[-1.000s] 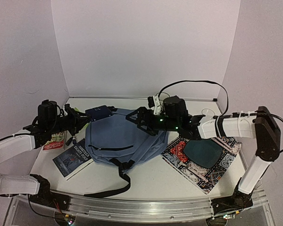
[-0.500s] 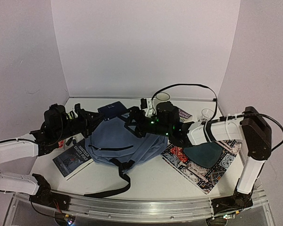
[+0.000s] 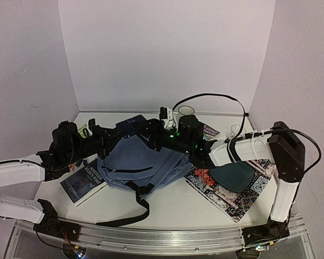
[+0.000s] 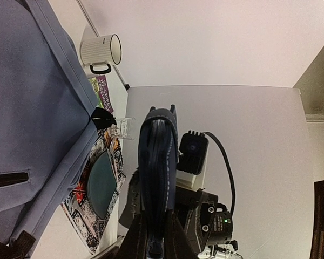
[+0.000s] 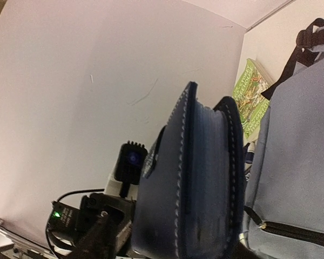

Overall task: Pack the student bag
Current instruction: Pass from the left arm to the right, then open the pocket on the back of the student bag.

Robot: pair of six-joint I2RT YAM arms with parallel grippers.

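Note:
The student bag (image 3: 140,162), slate-blue with a zipped front pocket, lies flat mid-table; it also fills the left of the left wrist view (image 4: 27,108) and the right edge of the right wrist view (image 5: 297,162). A navy stitched pouch (image 3: 130,124) hangs above the bag's far edge. My left gripper (image 3: 114,133) is shut on one end of the pouch (image 4: 157,162), fingers pinching it (image 4: 156,237). My right gripper (image 3: 149,133) meets it from the other side, and the pouch (image 5: 194,183) fills the space between its fingers (image 5: 173,245), which close against its faces.
A patterned mat (image 3: 232,186) with a dark teal disc lies at right. A white mug (image 3: 187,112), a purple booklet (image 3: 210,131) and a clear cup (image 3: 236,130) stand at the back. A dark blue book (image 3: 83,181) lies at left, and a green booklet (image 5: 251,94) lies by the bag's far left corner.
Both arms moved toward each other over the bag's far edge. The left gripper carried the pouch rightward, and the right gripper's jaws narrowed around its other end.

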